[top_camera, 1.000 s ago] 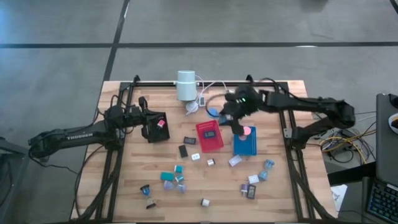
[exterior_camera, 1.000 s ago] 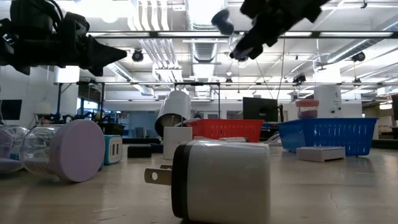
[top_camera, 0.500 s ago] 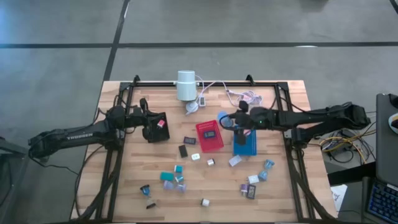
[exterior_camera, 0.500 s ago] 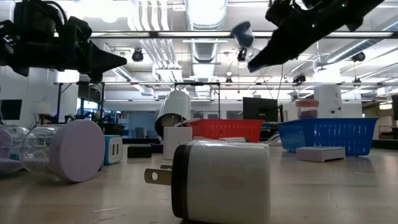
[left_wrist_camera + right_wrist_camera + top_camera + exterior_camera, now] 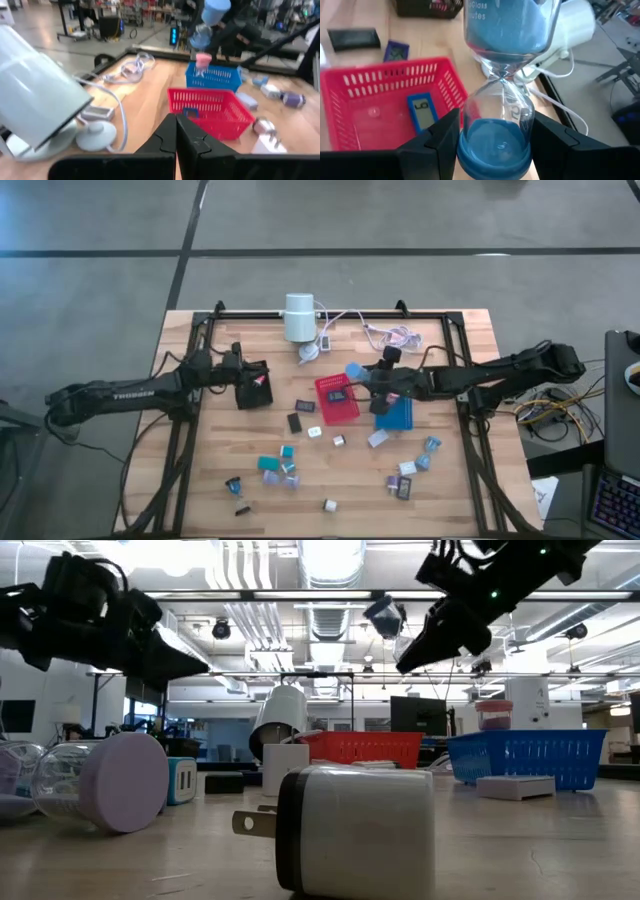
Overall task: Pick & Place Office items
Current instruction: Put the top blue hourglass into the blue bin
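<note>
My right gripper (image 5: 368, 377) hangs above the gap between the red tray (image 5: 337, 400) and the blue tray (image 5: 397, 413), shut on a blue sand timer (image 5: 353, 369). The timer also shows high in the low view as the sand timer (image 5: 385, 615). The red tray holds a small display piece (image 5: 422, 111). My left gripper (image 5: 176, 135) is shut on nothing and hovers at the black tray (image 5: 250, 385). Several small office items (image 5: 280, 468) lie on the near part of the table. My right gripper pinches the sand timer between its two fingers (image 5: 440, 142) at the lower glass bulb, just above the blue end cap (image 5: 495, 150). The timer is lifted clear and sticks out past the fingertips toward the table's left, tilted. Its other cap is outside the wrist view.
A white cylinder (image 5: 298, 317) with cables (image 5: 385, 332) stands at the far edge. A pink piece (image 5: 202, 60) stands in the blue tray. More small pieces (image 5: 410, 470) lie on the near right. A white plug (image 5: 350, 830) and a lilac-ended timer (image 5: 110, 780) lie close to the low camera.
My right arm has swung down and toward the near side while its wrist has turned. The held sand timer has come lower and shifted slightly toward the red tray. My left gripper has dipped a little toward the black tray.
</note>
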Controlling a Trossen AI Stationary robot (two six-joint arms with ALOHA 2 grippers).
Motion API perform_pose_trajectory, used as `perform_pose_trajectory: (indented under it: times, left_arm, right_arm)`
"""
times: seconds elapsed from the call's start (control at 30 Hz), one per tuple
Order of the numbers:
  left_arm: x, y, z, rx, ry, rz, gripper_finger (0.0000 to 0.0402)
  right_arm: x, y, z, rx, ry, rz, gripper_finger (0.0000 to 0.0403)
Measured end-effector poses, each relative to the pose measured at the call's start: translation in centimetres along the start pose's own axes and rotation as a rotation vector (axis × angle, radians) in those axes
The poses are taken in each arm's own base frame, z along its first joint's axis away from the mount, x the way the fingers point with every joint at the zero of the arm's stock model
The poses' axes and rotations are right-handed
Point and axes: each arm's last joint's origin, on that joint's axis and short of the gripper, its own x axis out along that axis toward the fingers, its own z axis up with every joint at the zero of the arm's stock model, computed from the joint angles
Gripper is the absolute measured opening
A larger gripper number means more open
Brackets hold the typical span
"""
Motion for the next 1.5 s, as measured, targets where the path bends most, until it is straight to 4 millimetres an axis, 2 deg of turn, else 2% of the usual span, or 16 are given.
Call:
perform_pose_trajectory:
  times: [0.13, 0.37, 0.53, 0.67, 0.83, 1.0, 1.33, 1.5]
  left_arm:
    - [0.8, -0.3, 1.2, 0.077, 0.008, -0.032, 0.0011]
    - [2.9, -1.0, 5.3, 0.225, 0.009, -0.056, 0.0069]
    - [4.9, -1.1, 8.2, 0.225, 0.082, -0.032, 0.0137]
    - [6.9, -1.4, 9.7, 0.226, 0.153, -0.059, 0.0206]
    - [9.6, -2.3, 10.1, 0.303, 0.219, -0.116, 0.0285]
    - [11.9, -4.1, 9.9, 0.415, 0.252, -0.165, 0.0331]
    - [13.9, -5.9, 8.8, 0.451, 0.323, -0.178, 0.035]
    - [14.7, -6.7, 9.0, 0.468, 0.322, -0.154, 0.0351]
  right_arm:
    - [0.9, 0.6, 0.5, -0.035, 0.06, 0.058, 0.0184]
    - [2.7, 1.7, 2.0, -0.065, 0.117, 0.176, 0.0184]
    - [4.3, 2.6, 2.2, -0.102, 0.202, 0.187, 0.0184]
    - [5.5, 3.2, 2.6, -0.125, 0.242, 0.193, 0.0184]
    - [6.8, 3.8, 3.2, -0.149, 0.255, 0.198, 0.0184]
    - [7.4, 4.1, 3.5, -0.161, 0.274, 0.205, 0.0184]
    - [7.1, 3.9, 3.4, -0.132, 0.267, 0.199, 0.0184]
    - [7.0, 3.8, 3.5, -0.127, 0.254, 0.197, 0.0184]
